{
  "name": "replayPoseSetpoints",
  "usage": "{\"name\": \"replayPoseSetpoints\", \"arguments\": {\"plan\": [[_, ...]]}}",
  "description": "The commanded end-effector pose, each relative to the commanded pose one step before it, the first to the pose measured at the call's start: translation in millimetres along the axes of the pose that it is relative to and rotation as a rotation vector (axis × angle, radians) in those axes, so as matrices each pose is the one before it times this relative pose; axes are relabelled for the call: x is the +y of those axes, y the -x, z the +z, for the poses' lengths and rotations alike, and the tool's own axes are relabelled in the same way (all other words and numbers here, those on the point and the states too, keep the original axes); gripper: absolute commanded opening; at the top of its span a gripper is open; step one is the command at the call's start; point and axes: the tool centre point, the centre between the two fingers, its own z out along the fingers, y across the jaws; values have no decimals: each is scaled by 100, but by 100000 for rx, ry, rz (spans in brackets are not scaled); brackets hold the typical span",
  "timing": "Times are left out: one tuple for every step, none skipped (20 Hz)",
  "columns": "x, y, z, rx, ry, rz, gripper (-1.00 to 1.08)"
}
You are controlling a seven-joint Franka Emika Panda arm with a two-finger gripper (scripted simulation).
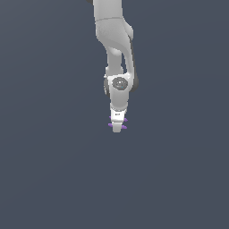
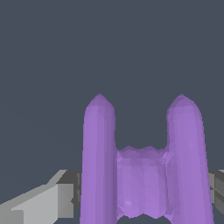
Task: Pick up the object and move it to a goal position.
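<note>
A: Although the arm (image 1: 114,40) fills the upper middle of the exterior view, what surrounds it?

B: Flat, uniform dark grey-blue everywhere. No edge, seam or horizon shows, so floor and backdrop cannot be told apart.

A: Gripper?

B: The gripper (image 1: 116,127) points straight down, white and narrow. Its fingers are pinched onto the purple object (image 1: 123,127), whose short prongs stick out on both sides of the tip.

A: Wrist view agrees?

B: Yes. The purple object (image 2: 142,175) fills the lower frame: two tall rounded prongs joined by a shorter middle block. Grey fingers (image 2: 52,203) press against it from either side. Behind it, the same plain grey-blue surface (image 2: 109,48), unmarked.

A: Contact with the surface?

B: Cannot tell; no shadow visible.
</note>
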Motion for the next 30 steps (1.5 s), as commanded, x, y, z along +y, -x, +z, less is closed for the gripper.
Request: {"name": "replayPoseSetpoints", "arguments": {"plan": [[215,-208,-66,84,147,12,-100],[124,-169,-93,0,0,0,-100],[160,-208,-107,36,-29,16,-100],[192,-262,-144,0,0,0,-100],[227,-297,-156,35,-30,16,-100],[256,-348,-191,0,0,0,-100],[289,-374,-195,48,-43,24,-100],[314,-426,-234,0,0,0,-100],[345,-446,-234,46,-45,25,-100],[367,-494,-271,0,0,0,-100],[396,-509,-268,44,-46,27,-100],[417,-541,-288,30,-33,20,-100],[435,-579,-317,0,0,0,-100],[462,-581,-303,47,-59,38,-100],[473,-625,-341,0,0,0,-100],[499,-620,-323,40,-62,42,-100],[506,-663,-361,0,0,0,-100],[531,-651,-339,32,-64,46,-100],[520,-675,-367,0,0,0,-100],[518,-631,-329,18,-53,40,-100],[496,-638,-347,0,0,0,-100],[496,-595,-308,10,-53,43,-100],[474,-604,-328,0,0,0,-100],[476,-562,-288,3,-53,44,-100],[453,-573,-311,0,0,0,-100],[457,-532,-270,-5,-52,45,-100],[434,-545,-295,0,0,0,-100],[425,-531,-287,0,0,0,-100],[431,-492,-246,-14,-51,45,-100],[407,-505,-273,0,0,0,-100]]}}
